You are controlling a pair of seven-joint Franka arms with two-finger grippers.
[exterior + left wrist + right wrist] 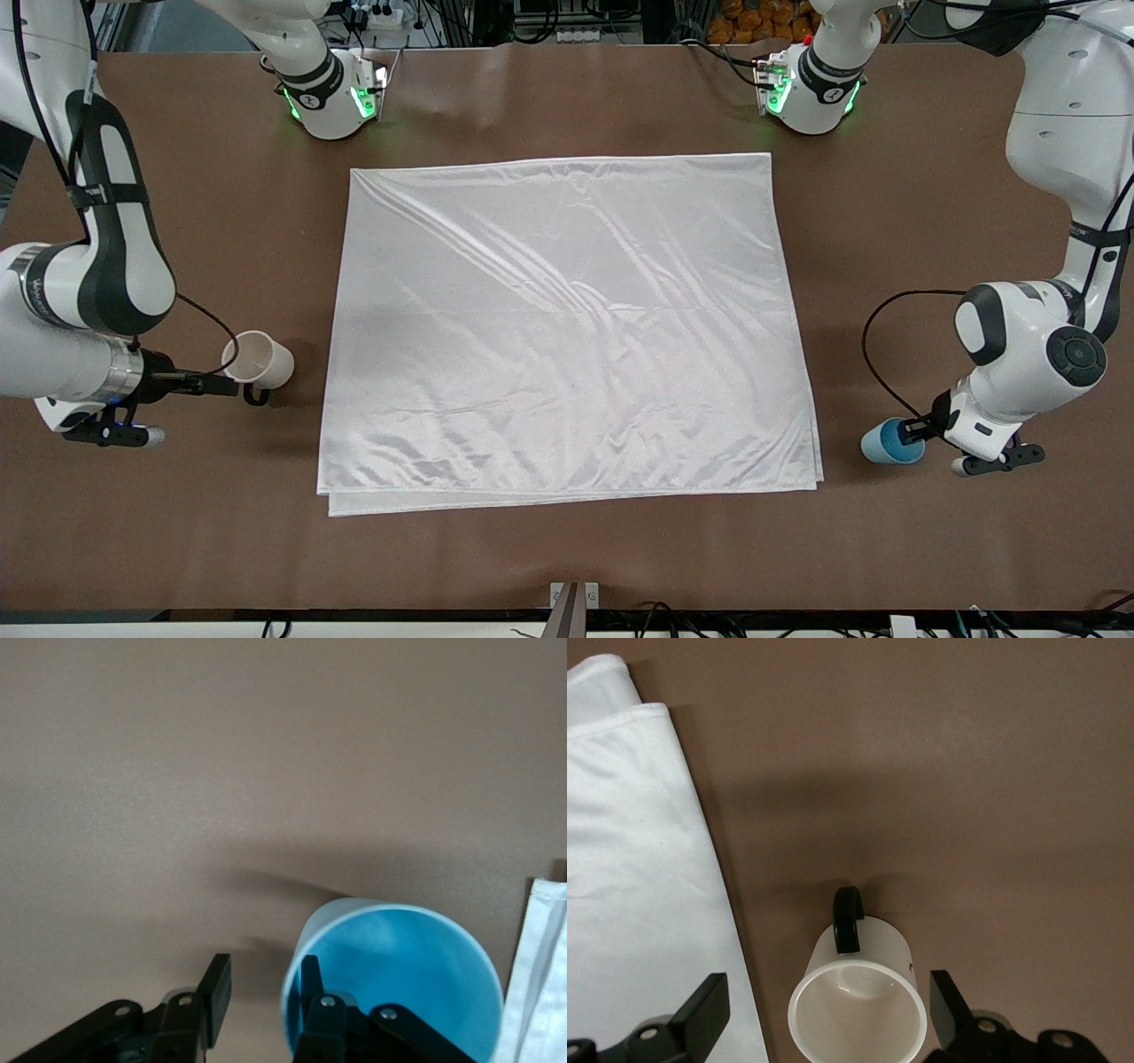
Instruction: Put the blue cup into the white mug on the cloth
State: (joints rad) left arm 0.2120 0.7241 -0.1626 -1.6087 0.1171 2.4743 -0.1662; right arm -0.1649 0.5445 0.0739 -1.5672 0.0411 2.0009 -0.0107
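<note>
- The cloth (567, 332) is the biggest thing I have on screen: spread flat on the brown table (567, 549), wrinkled, with nothing standing on it.
- The white mug (259, 360) is off the cloth, just beside its edge at the right arm's end of the table, upright with its mouth facing up. In the right wrist view the fingers (700, 1014) stand wide apart on either side of the rim, touching nothing, so I read that claw as open, still above the mug and not yet gripping.
- The blue cup (890, 441) is off the cloth too, near its corner at the left arm's end. The left gripper (911, 431) has one finger (312, 985) inside the cup and the other outside, with a visible gap to the wall, so I call it open, straddling the rim.
- My judgement: early going. Both grasps, moving the mug onto the cloth, and dropping the cup in all remain.
</note>
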